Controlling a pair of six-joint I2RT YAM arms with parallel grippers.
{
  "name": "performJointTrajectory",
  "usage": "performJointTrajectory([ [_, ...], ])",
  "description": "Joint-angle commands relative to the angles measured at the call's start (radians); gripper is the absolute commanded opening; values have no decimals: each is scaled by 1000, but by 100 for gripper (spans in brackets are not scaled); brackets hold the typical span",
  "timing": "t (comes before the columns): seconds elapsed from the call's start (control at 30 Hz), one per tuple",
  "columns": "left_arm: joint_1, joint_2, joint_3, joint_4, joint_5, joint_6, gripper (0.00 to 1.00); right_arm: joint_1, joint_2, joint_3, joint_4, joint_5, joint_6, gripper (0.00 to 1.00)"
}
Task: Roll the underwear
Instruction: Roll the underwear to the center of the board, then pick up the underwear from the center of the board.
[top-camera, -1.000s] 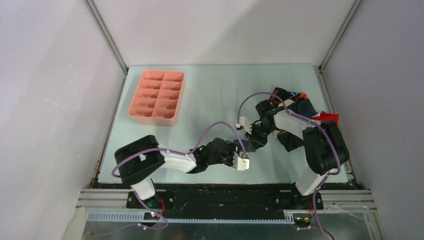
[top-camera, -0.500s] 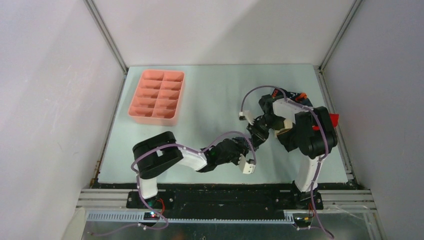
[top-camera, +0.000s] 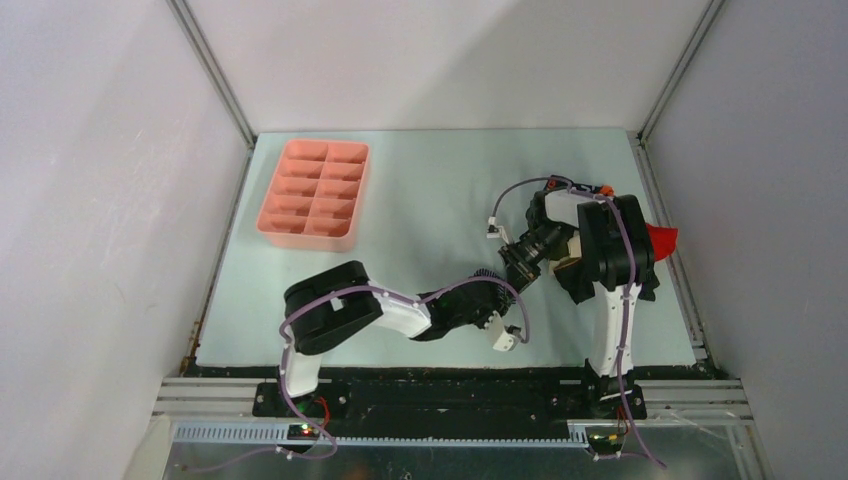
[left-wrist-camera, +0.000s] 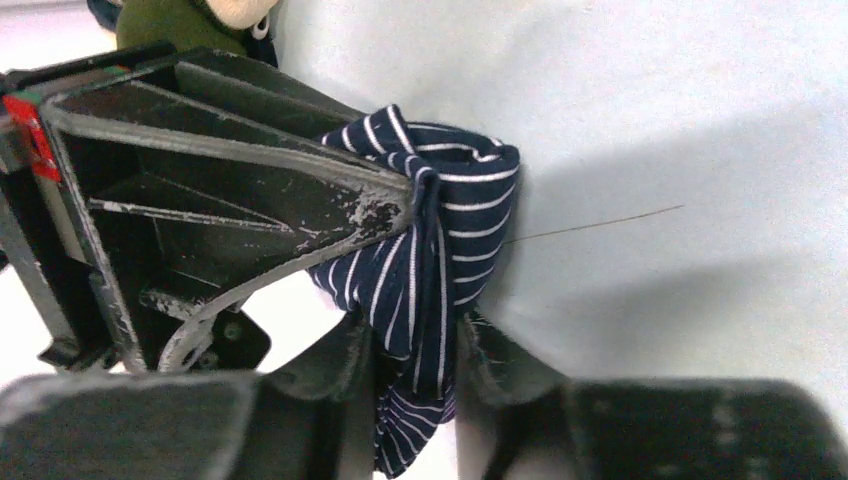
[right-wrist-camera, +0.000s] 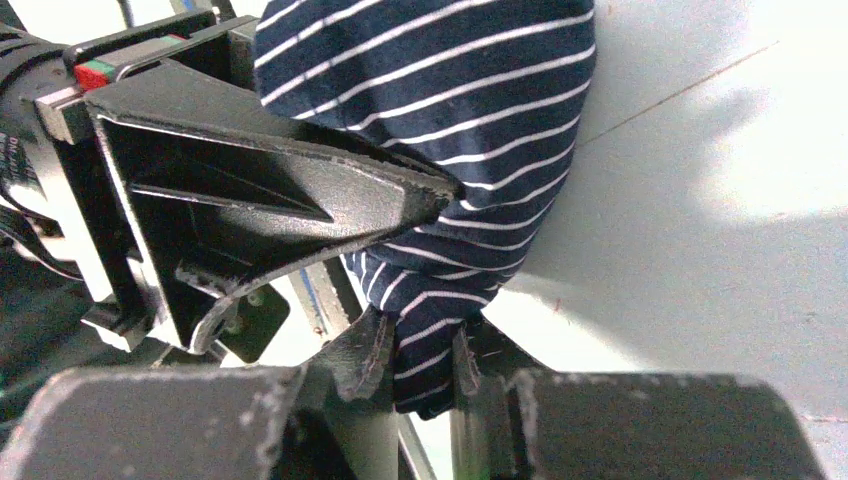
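Left fingers (left-wrist-camera: 345, 372) and right fingers (right-wrist-camera: 365, 358) both pinch the striped underwear (left-wrist-camera: 440, 260), whose roll, apparently loose, could unravel if either tugs or slips.

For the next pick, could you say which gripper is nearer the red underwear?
Right. The right gripper is left of the red underwear; the left gripper is farther left.

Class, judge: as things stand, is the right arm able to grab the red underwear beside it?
Probably not yet: the right end effector is shut on the striped underwear, shared with the left end effector. The red underwear lies close by.
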Motion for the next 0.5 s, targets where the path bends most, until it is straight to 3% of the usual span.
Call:
performJointTrajectory([
  [0.0,-14,47,31,-157,55,29,13,-5,33,47,-115,-177,14,0],
  [0.07,-11,41,48,-173,63,1,2,-8,36,45,-118,-183,12,2],
  [0.13,-3,31,65,-196,67,-31,0,-9,33,46,-122,-189,9,8],
  [0.2,3,7,73,-216,56,-60,0,-11,21,51,-130,-188,5,27],
  [0.23,8,-6,71,-220,51,-67,0,-12,0,56,-146,-185,-3,46],
  [0.27,13,-44,68,-233,53,-85,0,-17,-18,70,-157,-186,-8,54],
  [0.33,43,-118,72,-291,69,-122,0,-36,-89,115,-207,-199,-21,93],
  [0.47,122,-283,161,-544,182,-264,0,-134,-283,264,-311,-237,-35,99],
])
